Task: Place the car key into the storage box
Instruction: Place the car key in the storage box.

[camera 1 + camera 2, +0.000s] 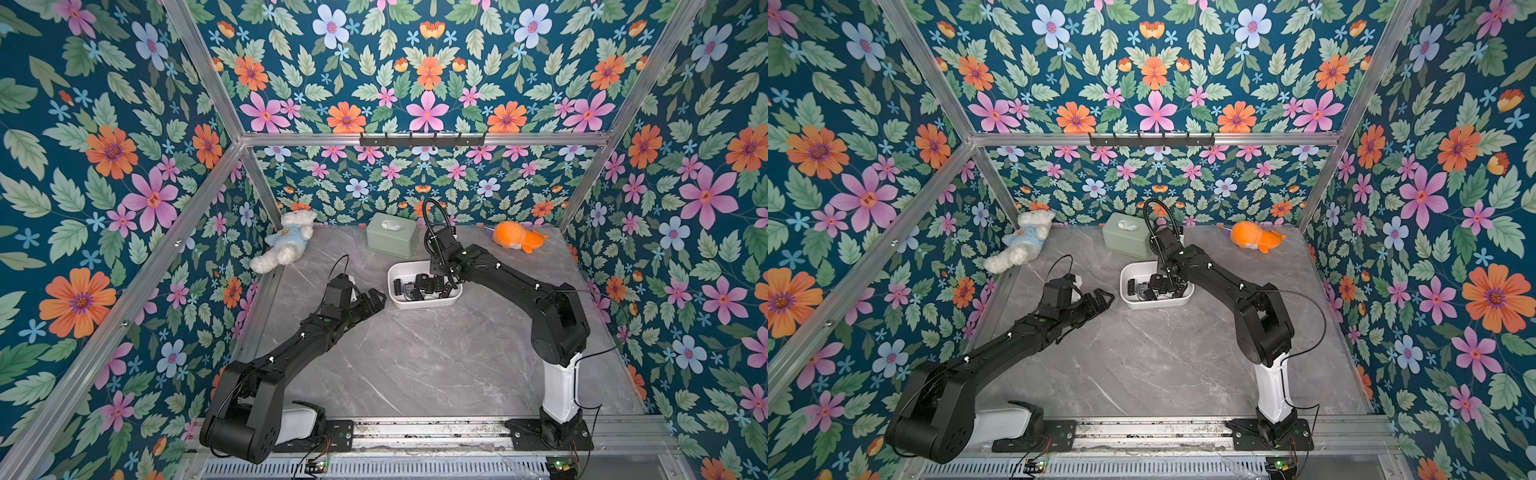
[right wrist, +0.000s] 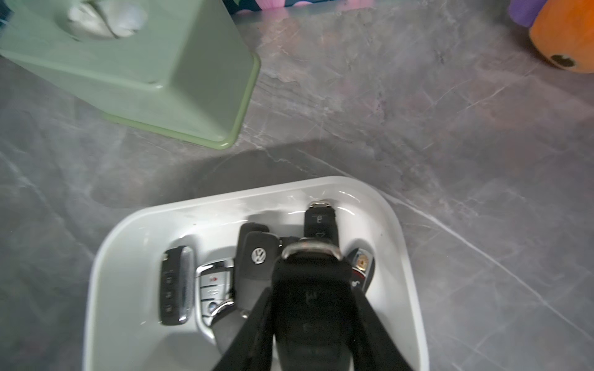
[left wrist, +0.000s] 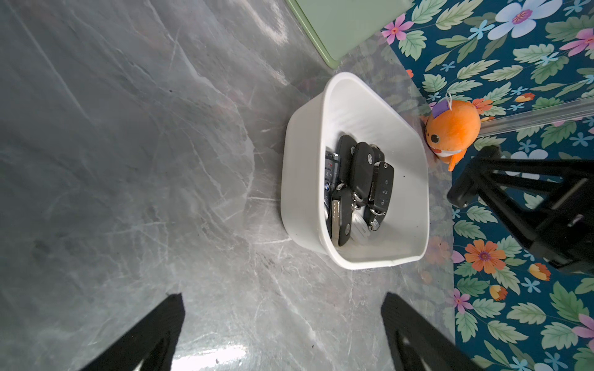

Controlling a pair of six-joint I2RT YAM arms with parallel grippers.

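Observation:
The white storage box [image 1: 424, 305] [image 1: 1156, 304] sits on the grey marble table, right of centre toward the back. Several black and silver key fobs [image 3: 361, 173] [image 2: 257, 257] lie in it. My right gripper [image 1: 446, 282] [image 2: 311, 308] hangs over the box's right half, pointing down. It is shut on a black car key [image 2: 310, 289] with a metal ring at its end, held just above the pile. My left gripper [image 1: 376, 301] [image 3: 283, 298] stands open and empty just left of the box, over bare table.
A sage-green tissue box [image 1: 392, 235] stands right behind the storage box. A white teddy bear [image 1: 286, 243] lies at the back left and an orange plush [image 1: 517, 237] at the back right. Floral walls and aluminium posts close in the table.

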